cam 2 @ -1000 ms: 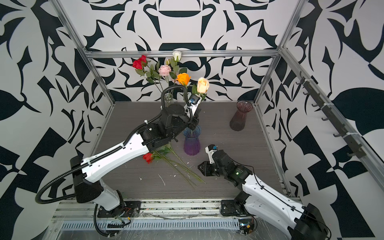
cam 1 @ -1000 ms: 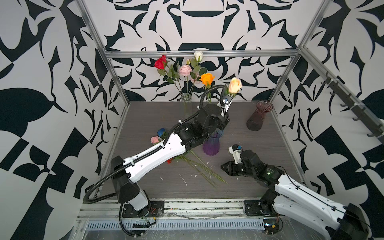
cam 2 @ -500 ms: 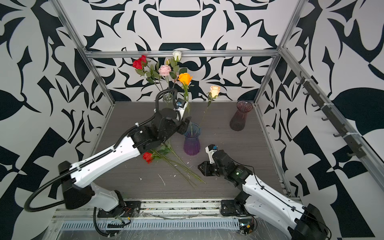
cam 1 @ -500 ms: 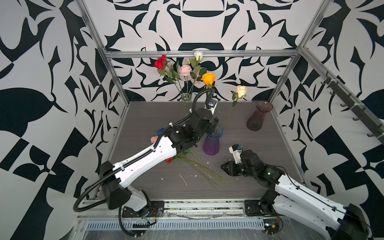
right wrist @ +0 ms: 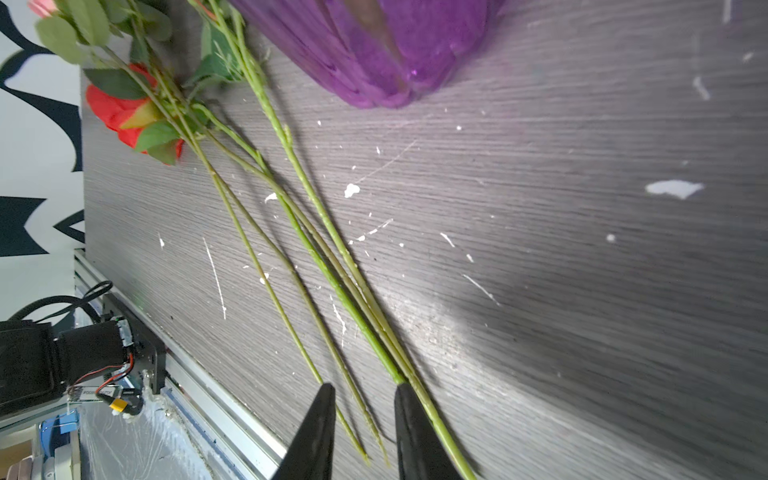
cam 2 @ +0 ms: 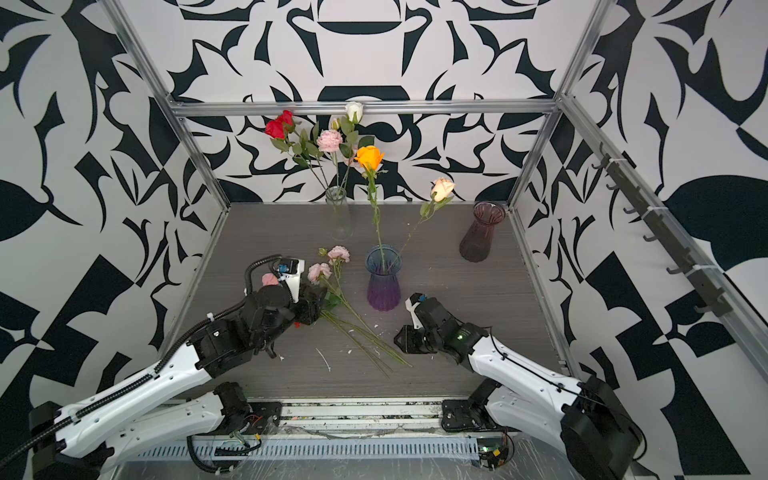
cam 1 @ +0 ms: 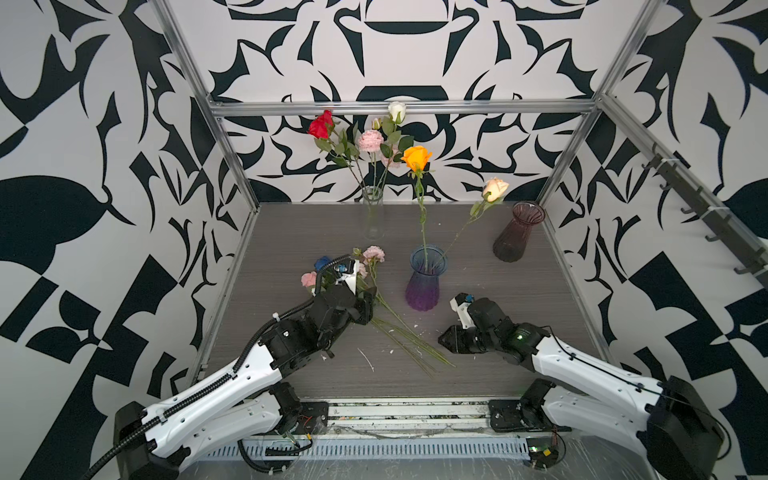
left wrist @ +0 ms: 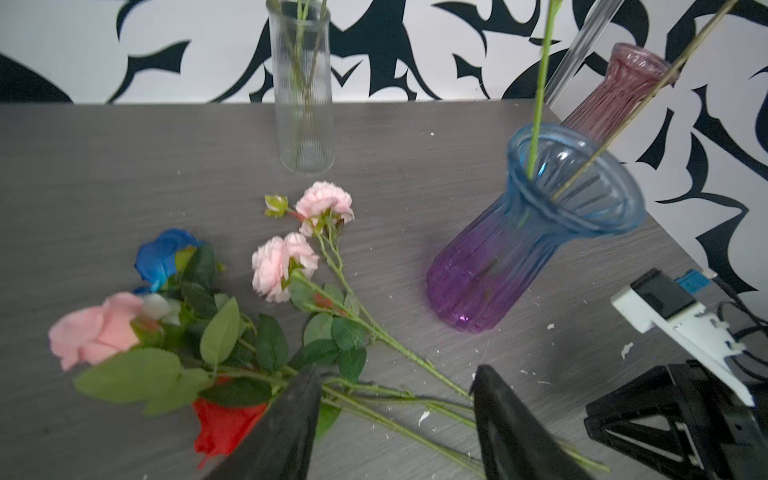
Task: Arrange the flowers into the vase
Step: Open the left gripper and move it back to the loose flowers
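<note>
Here, loose flowers (left wrist: 270,349), just under left gripper (left wrist: 397,370)

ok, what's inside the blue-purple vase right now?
Two stems in the blue-purple vase: the orange rose, nearly upright, and the peach rose, leaning toward the maroon vase. Nothing else shows at the mouth. The purple glass hides where the stem ends sit.
</note>
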Robot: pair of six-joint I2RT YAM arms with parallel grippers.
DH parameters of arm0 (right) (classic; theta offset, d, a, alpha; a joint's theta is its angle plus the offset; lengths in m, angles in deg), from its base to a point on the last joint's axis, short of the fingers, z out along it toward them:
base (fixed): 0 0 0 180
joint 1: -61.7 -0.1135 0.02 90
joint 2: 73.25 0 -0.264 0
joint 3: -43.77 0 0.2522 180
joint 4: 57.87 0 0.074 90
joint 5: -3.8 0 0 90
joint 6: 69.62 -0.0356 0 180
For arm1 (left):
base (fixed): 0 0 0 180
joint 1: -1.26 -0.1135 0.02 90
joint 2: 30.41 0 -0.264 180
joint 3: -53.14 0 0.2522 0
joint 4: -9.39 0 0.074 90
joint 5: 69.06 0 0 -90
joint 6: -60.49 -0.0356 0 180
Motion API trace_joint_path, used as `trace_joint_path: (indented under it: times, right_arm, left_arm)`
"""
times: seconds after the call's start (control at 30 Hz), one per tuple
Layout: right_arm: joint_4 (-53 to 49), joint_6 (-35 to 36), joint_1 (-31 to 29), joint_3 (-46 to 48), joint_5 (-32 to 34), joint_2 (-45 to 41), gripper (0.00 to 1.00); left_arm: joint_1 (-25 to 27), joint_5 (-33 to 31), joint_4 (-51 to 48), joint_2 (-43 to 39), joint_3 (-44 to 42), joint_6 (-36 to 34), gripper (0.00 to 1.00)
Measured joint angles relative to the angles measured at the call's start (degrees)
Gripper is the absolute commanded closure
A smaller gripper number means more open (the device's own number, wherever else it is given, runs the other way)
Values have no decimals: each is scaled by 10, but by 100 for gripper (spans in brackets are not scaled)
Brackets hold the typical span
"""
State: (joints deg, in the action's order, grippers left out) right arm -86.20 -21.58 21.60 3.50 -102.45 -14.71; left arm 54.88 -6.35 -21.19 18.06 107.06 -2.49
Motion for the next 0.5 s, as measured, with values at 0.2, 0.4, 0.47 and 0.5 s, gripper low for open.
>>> trace_joint_path:
  times: [0.2,0.4,0.47,0.5]
  right_arm:
    - [9,-1,0,-7,-7,21,73]
    - [9,-4,0,-7,0,-4,73]
    - [9,-6,0,-7,3,-6,73]
    - [9,-7,0,-7,5,-6,72]
  left_arm:
    - [-15,19,3,-15,-78,51,51]
    - [-113,89,29,-1,-86,80,51]
    - [-163,132,45,25,-86,92,56]
    - [-187,159,52,42,-86,98,60]
